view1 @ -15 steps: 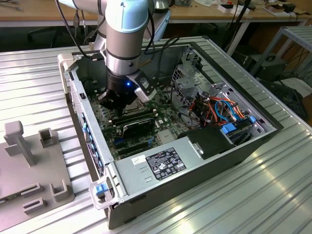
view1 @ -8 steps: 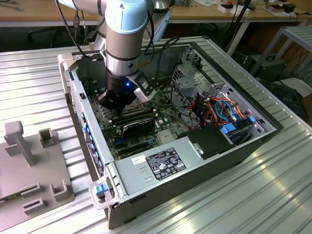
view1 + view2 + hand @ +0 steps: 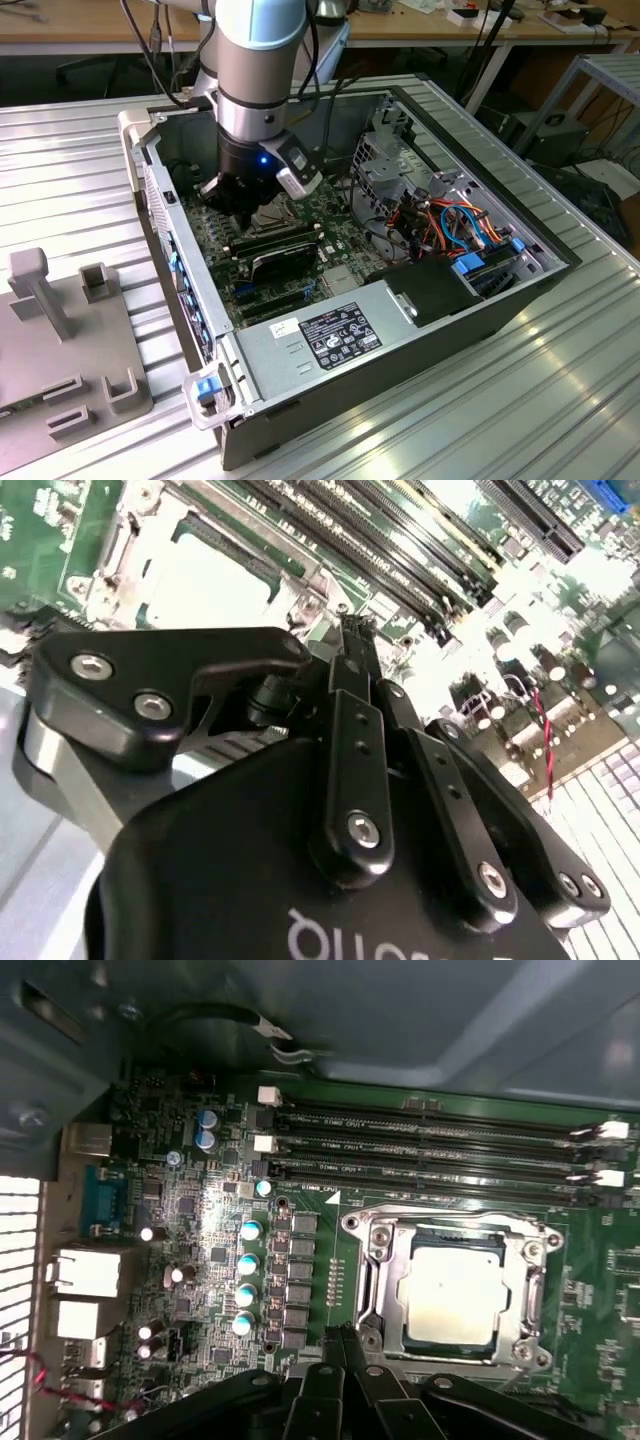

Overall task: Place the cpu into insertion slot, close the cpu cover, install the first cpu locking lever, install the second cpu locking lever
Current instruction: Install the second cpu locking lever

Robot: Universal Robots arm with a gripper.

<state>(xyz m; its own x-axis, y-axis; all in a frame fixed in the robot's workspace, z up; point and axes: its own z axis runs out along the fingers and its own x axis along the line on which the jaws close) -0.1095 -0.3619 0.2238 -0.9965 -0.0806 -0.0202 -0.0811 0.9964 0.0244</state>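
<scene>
Hovering low over the motherboard with its fingers pressed together and empty, the claw (image 3: pixel 345 1345) sits just beside the near edge of the cpu cover (image 3: pixel 375 1260), already down around the cpu (image 3: pixel 450 1295) in the insertion slot (image 3: pixel 404 1268).

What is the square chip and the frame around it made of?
The cpu looks like metal with a dull, silvery-tan top, since it glows softly without mirroring. The cpu cover around it looks like bare silver steel, thin and shiny at the edges. Both are guesses from their shine.
</scene>
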